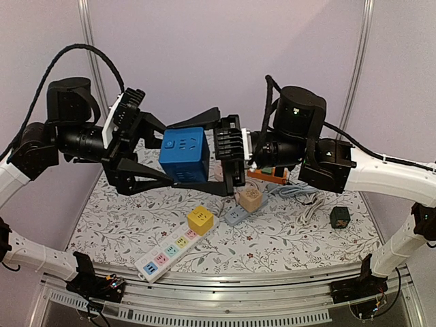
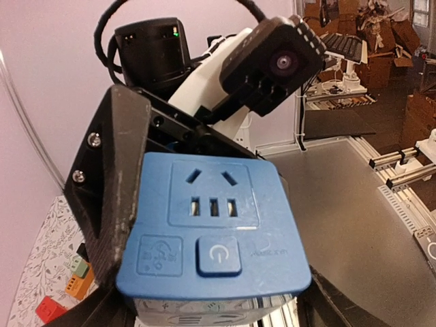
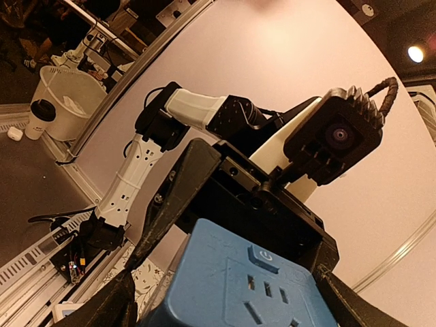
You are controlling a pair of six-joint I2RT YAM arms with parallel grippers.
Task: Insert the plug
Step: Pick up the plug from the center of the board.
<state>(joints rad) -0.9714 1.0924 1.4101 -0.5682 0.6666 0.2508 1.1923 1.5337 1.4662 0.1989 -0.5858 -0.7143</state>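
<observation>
A blue cube socket (image 1: 184, 154) hangs in mid-air above the table, between both arms. My left gripper (image 1: 167, 155) comes in from the left and is closing on it. In the left wrist view the cube (image 2: 211, 225) fills the space between my own fingers, its socket face and power button toward the camera. My right gripper (image 1: 196, 155) comes in from the right with its fingers shut on the cube. In the right wrist view a strip of table shows between the left finger (image 3: 109, 306) and the cube (image 3: 238, 286). No plug prongs are visible.
On the floral table (image 1: 286, 238) lie a yellow cube socket (image 1: 200, 219), a white power strip (image 1: 167, 255), a tan cube (image 1: 250, 199) on a grey strip, an orange block (image 1: 269, 176), a white cable (image 1: 306, 203) and a dark green cube (image 1: 340, 216).
</observation>
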